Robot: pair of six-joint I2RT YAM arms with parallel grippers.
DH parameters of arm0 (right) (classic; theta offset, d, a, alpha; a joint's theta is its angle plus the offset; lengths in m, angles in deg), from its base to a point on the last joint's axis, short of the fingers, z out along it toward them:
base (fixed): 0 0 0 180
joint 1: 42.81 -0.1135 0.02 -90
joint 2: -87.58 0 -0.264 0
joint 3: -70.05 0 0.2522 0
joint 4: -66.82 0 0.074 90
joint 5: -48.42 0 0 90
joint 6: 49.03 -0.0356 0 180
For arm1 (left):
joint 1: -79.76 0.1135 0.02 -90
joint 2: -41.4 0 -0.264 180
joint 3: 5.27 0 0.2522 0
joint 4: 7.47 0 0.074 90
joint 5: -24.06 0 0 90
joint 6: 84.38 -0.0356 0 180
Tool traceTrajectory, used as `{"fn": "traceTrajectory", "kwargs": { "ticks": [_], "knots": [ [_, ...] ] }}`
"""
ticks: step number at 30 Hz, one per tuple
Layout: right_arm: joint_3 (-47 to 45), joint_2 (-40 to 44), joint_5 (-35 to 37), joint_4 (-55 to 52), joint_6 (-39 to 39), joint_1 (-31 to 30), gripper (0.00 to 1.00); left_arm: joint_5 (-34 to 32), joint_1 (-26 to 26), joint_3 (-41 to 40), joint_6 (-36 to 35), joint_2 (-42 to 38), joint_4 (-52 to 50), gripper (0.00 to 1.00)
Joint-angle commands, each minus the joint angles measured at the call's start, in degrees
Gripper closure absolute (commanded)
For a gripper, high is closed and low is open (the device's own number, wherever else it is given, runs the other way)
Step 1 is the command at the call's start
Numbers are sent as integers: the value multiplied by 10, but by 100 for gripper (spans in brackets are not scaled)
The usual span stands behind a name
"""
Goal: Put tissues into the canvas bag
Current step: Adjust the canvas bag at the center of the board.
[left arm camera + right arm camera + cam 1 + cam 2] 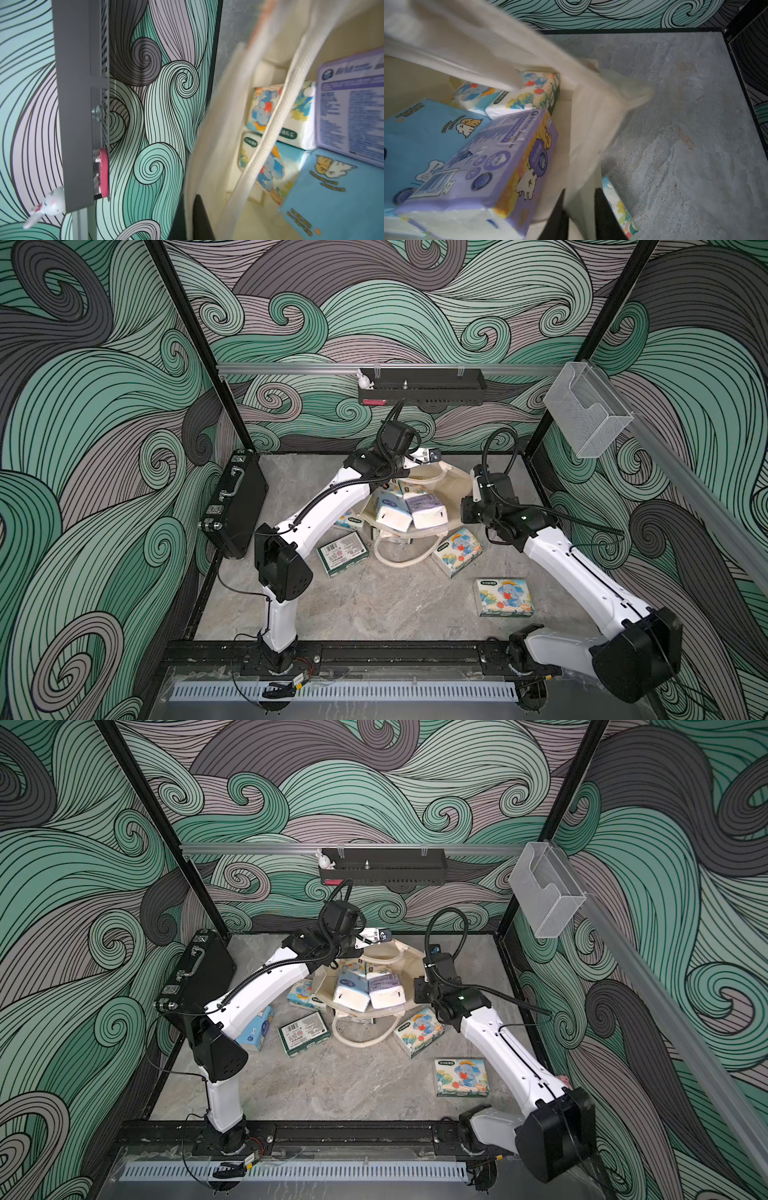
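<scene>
The cream canvas bag (449, 475) (405, 952) lies open at the middle back of the table. Inside it are a purple pack of tissues (424, 504) (512, 158), a light blue pack (388, 508) (332, 187) and elephant-printed packs (270, 104). My left gripper (432, 456) (190, 205) is shut on the bag's far rim and holds it up. My right gripper (466, 509) (581, 191) straddles the bag's right wall, jaws apart with loose, blurred fabric between them. Outside the bag lie a dark green pack (343, 553), three elephant packs (457, 551) (505, 597) and a blue pack (255, 1029).
A black briefcase (235, 502) leans at the table's left edge. A black shelf (419, 385) with a white rabbit figure (365, 381) hangs on the back wall. A clear plastic holder (586, 414) sits on the right rail. The bag's loose handle (399, 560) loops forward.
</scene>
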Motion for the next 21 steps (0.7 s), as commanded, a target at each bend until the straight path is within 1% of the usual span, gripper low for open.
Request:
{"fn": "traceTrajectory", "kwargs": {
  "ticks": [1, 3, 5, 6, 7, 8, 9, 10, 12, 13, 14, 16, 18, 21],
  "knots": [
    [-28, 52, 14, -16, -11, 4, 60, -14, -12, -50, 67, -74, 28, 100],
    [-39, 98, -2, -38, -11, 4, 52, -29, -23, -82, 89, -81, 20, 100],
    [-46, 146, -32, -64, -8, 3, 43, -43, -27, -91, 123, -80, -5, 100],
    [-54, 173, -62, -71, -2, 0, 39, -42, -28, -95, 146, -82, -23, 100],
    [-63, 193, -86, -73, 4, -3, 32, -40, -29, -102, 162, -86, -29, 100],
    [-74, 215, -119, -73, 9, -8, 28, -35, -30, -117, 183, -94, -29, 100],
    [-86, 231, -141, -74, 11, -14, 21, -25, -31, -133, 197, -103, -25, 100],
    [-95, 240, -154, -73, 11, -20, 18, -16, -33, -150, 206, -113, -19, 100],
    [-114, 239, -184, -64, 10, -32, 15, -6, -36, -185, 229, -133, 4, 100],
    [-121, 233, -193, -57, 5, -38, 10, -11, -35, -191, 248, -137, 12, 100],
    [-130, 225, -208, -41, -4, -45, 2, -22, -36, -190, 272, -139, 19, 100],
    [-148, 209, -236, 2, -31, -52, 0, -37, -37, -174, 309, -138, 18, 100],
    [-161, 193, -260, 60, -65, -62, 1, -37, -39, -157, 343, -142, 12, 100],
    [-149, 159, -264, 110, -103, -95, 0, -36, -39, -162, 369, -156, 18, 100]
  ]
}}
